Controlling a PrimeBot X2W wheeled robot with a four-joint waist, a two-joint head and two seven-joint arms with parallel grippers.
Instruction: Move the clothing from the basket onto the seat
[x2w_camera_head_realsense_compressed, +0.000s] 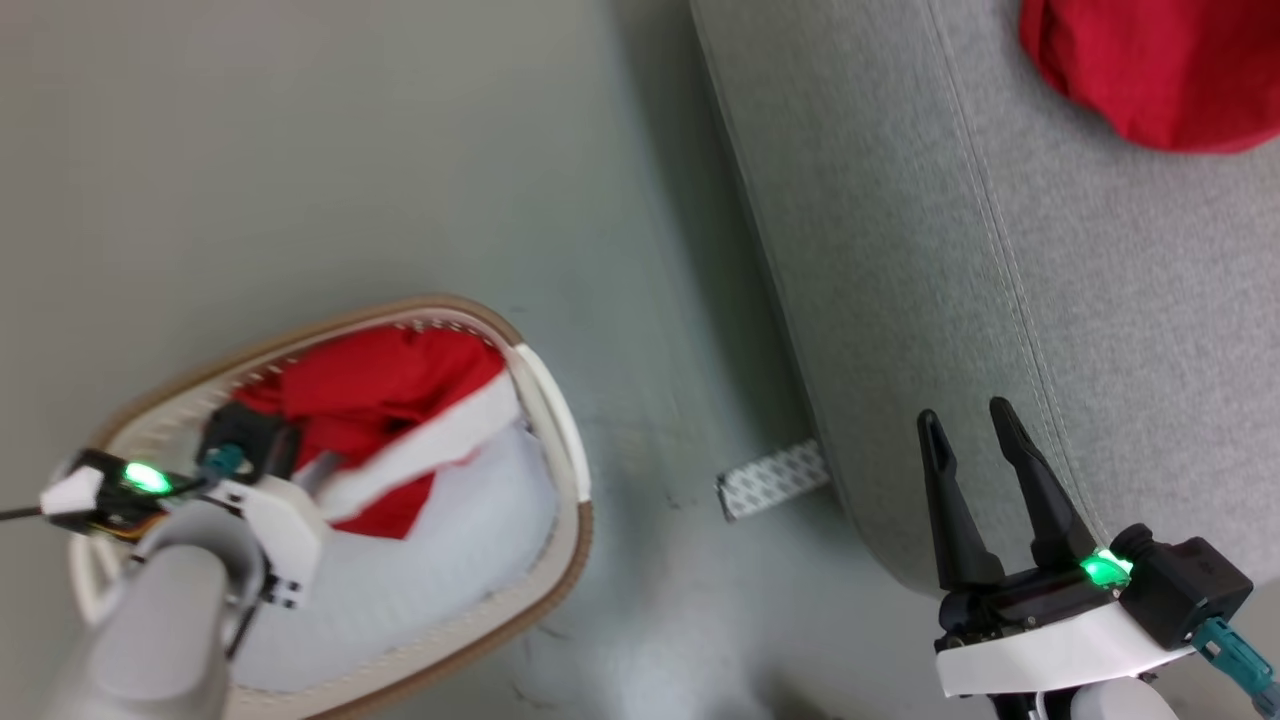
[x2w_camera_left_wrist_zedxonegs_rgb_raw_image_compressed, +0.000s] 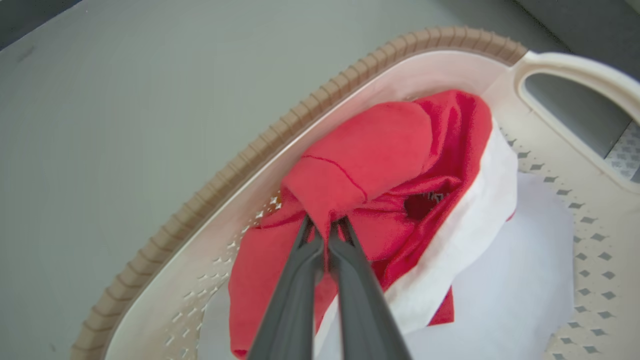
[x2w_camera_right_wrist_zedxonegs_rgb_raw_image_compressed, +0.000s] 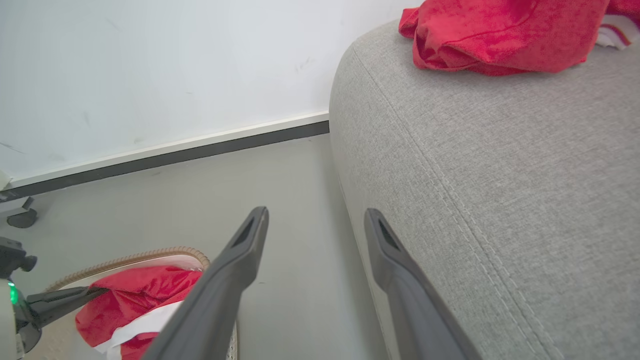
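The cream basket (x2w_camera_head_realsense_compressed: 560, 420) with a brown rim stands on the floor at lower left. Inside it lies a red garment with a white band (x2w_camera_head_realsense_compressed: 385, 390) on a pale pad (x2w_camera_head_realsense_compressed: 470, 540). My left gripper (x2w_camera_left_wrist_zedxonegs_rgb_raw_image_compressed: 324, 227) is shut on a fold of that red garment (x2w_camera_left_wrist_zedxonegs_rgb_raw_image_compressed: 365, 160) inside the basket (x2w_camera_left_wrist_zedxonegs_rgb_raw_image_compressed: 240, 160). A second red garment (x2w_camera_head_realsense_compressed: 1150, 60) lies on the grey seat (x2w_camera_head_realsense_compressed: 900, 230) at upper right. My right gripper (x2w_camera_head_realsense_compressed: 965, 418) stands open beside the seat's edge, nothing between its fingers; the right wrist view shows the seat (x2w_camera_right_wrist_zedxonegs_rgb_raw_image_compressed: 500, 165) and the garment on it (x2w_camera_right_wrist_zedxonegs_rgb_raw_image_compressed: 500, 35).
Grey floor (x2w_camera_head_realsense_compressed: 300, 150) lies between basket and seat. A patterned grey strip (x2w_camera_head_realsense_compressed: 772, 480) sticks out from under the seat. A white wall with a dark baseboard (x2w_camera_right_wrist_zedxonegs_rgb_raw_image_compressed: 175, 155) runs behind. A small caster (x2w_camera_right_wrist_zedxonegs_rgb_raw_image_compressed: 20, 216) shows at far left.
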